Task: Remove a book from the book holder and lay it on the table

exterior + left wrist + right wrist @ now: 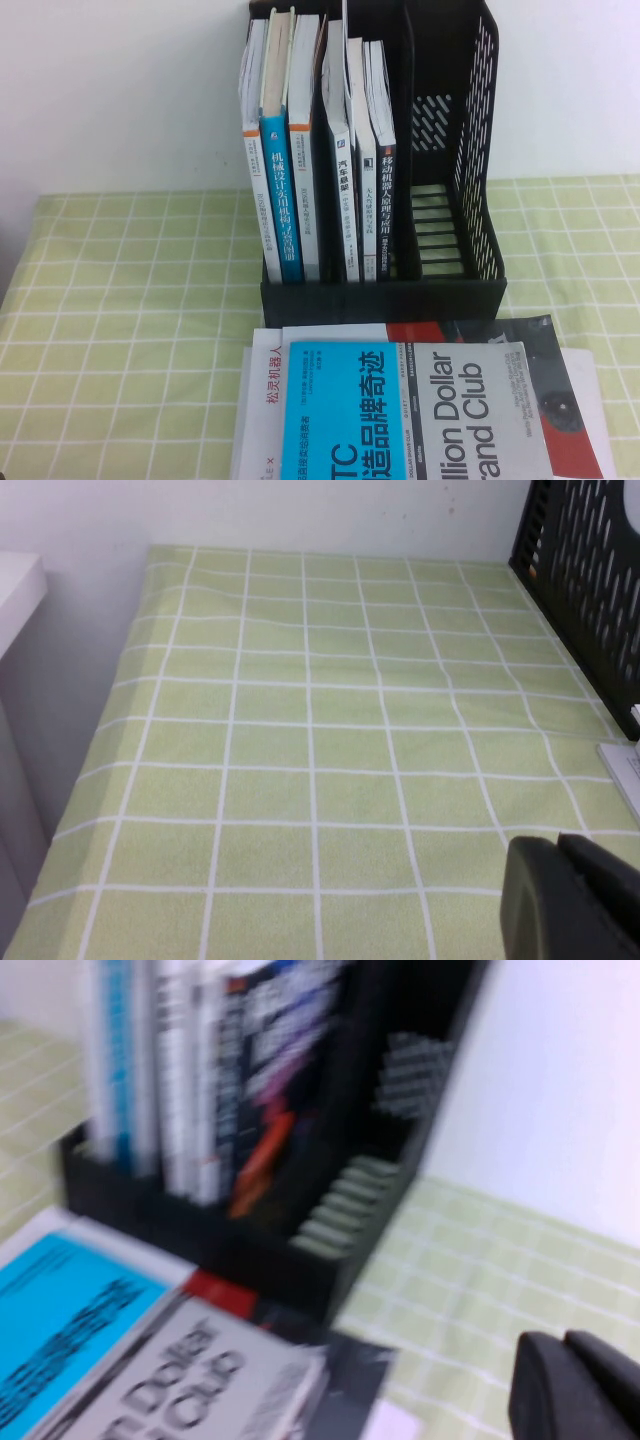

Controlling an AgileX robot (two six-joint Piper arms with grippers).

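Note:
The book [415,415], half bright blue and half grey with "Dollar Brand Club" lettering, lies flat on the table [130,300] in front of the black book holder [385,300], on top of other flat books. It also shows in the right wrist view [120,1350], with the holder [280,1250] behind it. Neither gripper shows in the high view. My left gripper [559,840] is shut and empty, above bare cloth [300,750] left of the holder [590,570]. My right gripper [564,1340] is shut and empty, above cloth to the right of the book.
Several upright books fill the holder's left slots, among them a teal-spined one [280,200]. Its right slot [440,220] is empty. A white-and-red book [268,380] and a dark one [560,390] lie under the blue-grey book. A white wall stands behind.

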